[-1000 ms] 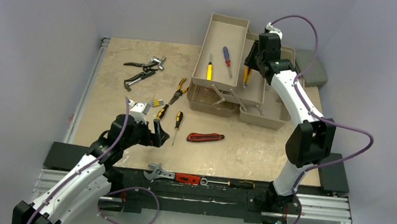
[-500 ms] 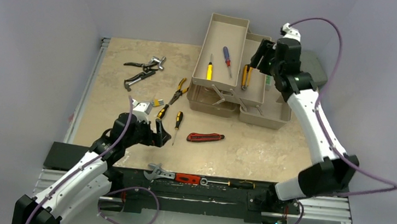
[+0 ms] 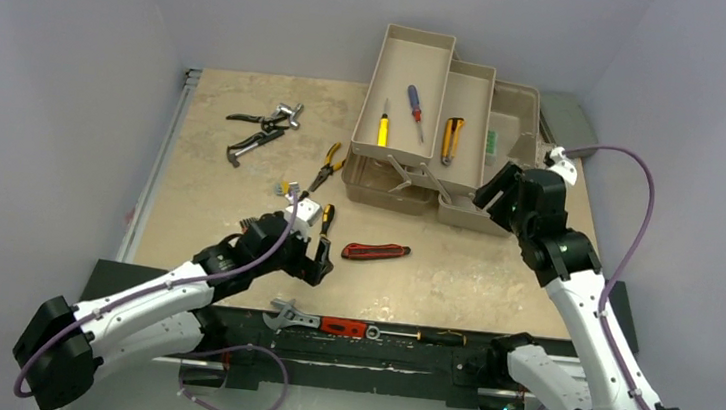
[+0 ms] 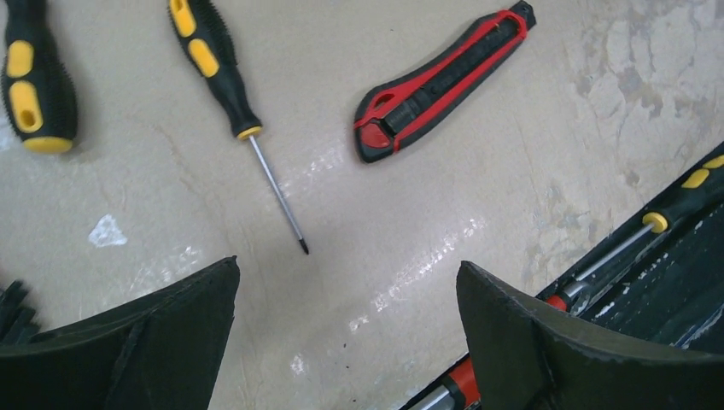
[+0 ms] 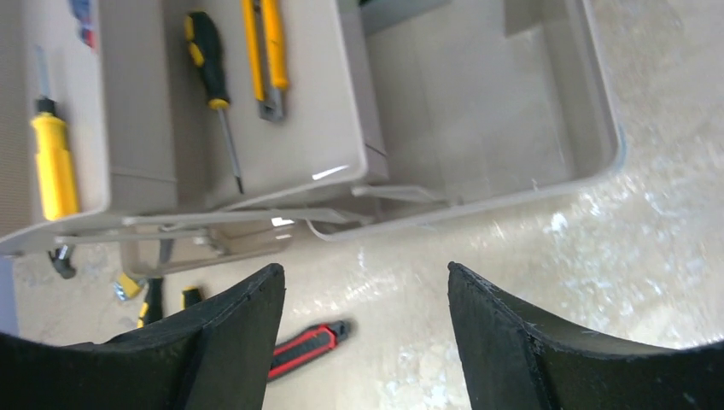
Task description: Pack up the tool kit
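Observation:
The beige toolbox (image 3: 514,114) stands open at the back, its fold-out trays (image 3: 407,69) spread out. The trays hold a yellow screwdriver (image 3: 383,127), a blue-handled screwdriver (image 3: 415,102) and a yellow utility knife (image 3: 453,138); the knife (image 5: 265,51) lies beside a black-yellow screwdriver (image 5: 213,77). My right gripper (image 5: 365,278) hangs open and empty just in front of the box. On the table lie a red-black utility knife (image 4: 444,81), a black-yellow screwdriver (image 4: 222,73) and yellow-handled pliers (image 3: 327,166). My left gripper (image 4: 346,273) is open and empty, low over the table near that screwdriver's tip.
Grey pliers (image 3: 266,130) lie at the back left. A wrench (image 3: 290,314) and other tools rest along the black front rail (image 3: 405,355). A flat grey case (image 3: 570,120) sits behind the toolbox on the right.
My right gripper opened, left the yellow knife in the middle tray and drew back toward the near right. My left arm moved right, toward the screwdriver and red knife.

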You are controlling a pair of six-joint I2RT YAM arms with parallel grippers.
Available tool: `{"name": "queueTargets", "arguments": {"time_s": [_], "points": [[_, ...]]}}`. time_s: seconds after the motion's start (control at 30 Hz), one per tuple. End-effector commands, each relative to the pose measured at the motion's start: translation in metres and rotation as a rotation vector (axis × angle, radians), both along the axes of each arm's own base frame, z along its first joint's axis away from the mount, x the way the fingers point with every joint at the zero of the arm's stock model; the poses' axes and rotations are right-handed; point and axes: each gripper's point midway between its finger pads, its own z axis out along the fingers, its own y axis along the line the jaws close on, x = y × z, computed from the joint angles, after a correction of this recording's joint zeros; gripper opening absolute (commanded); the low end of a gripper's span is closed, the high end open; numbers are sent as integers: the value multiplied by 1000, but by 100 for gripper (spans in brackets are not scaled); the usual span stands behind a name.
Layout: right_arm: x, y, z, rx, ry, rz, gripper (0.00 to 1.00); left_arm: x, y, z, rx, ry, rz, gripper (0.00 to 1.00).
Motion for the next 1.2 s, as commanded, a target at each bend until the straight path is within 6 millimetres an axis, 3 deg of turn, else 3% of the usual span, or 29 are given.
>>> {"name": "queueTargets", "arguments": {"time_s": [0.0, 0.17, 0.33, 0.83, 0.97, 1.07, 1.17], "points": [[-28, -17, -14, 9, 49, -85, 70, 11, -39, 35, -13, -122, -170, 95], [-43, -1, -9, 10, -23, 81, 73, 17, -64, 18, 165, -58, -298, 94], [-55, 6, -6, 37, -61, 138, 75, 28, -73, 1, 340, -53, -332, 93], [-69, 4, -5, 3, -66, 181, 77, 52, -95, -60, 527, 71, -378, 91], [-69, 7, -7, 11, -62, 193, 77, 49, -100, -74, 535, 115, -404, 89], [-69, 7, -9, 14, -60, 194, 77, 41, -100, -81, 536, 162, -434, 77], [-71, 11, -9, 25, -57, 214, 77, 30, -101, -81, 513, 200, -462, 48]]}}
